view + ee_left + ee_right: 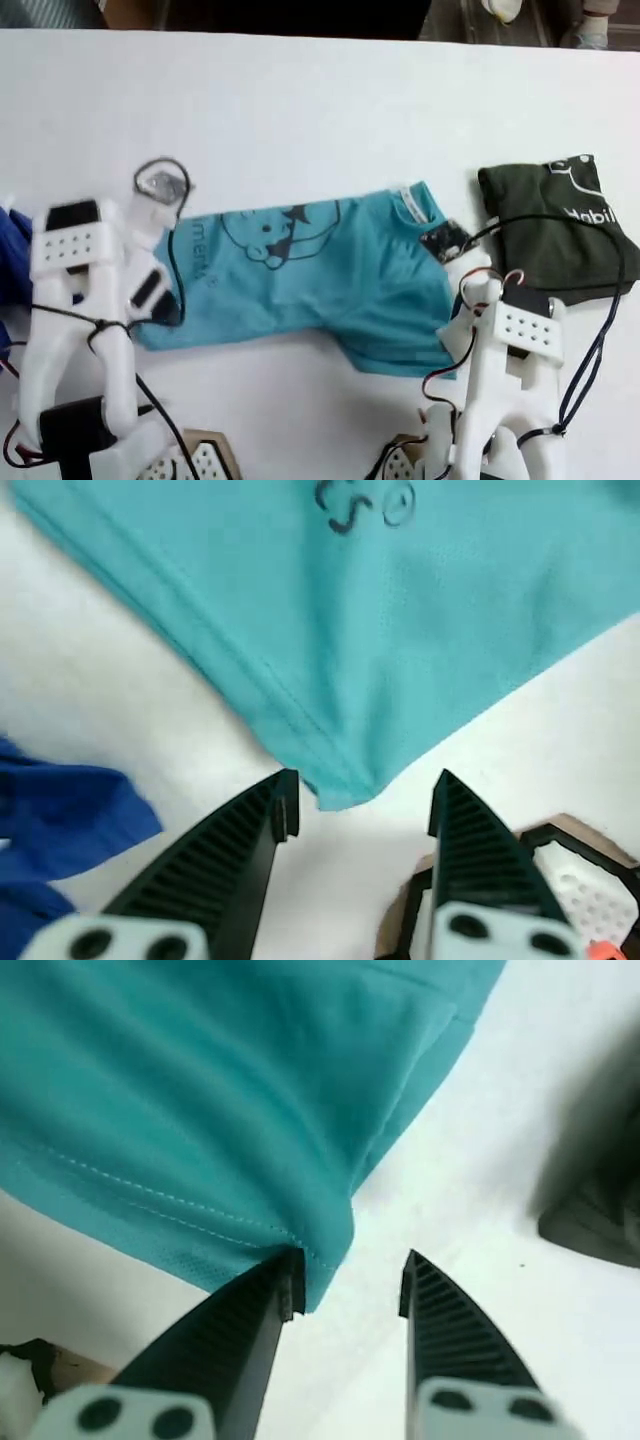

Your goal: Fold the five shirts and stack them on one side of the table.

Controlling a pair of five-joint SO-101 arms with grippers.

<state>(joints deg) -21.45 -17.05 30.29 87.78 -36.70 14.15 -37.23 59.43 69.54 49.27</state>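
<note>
Where teal shirt (330,270) lies — white table (300,100)

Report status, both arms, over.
Left pincer open at corner of spread teal fabric shirt. Right pincer open at another corner. Folded dark green shirt, blue cloth off to sides.
</note>
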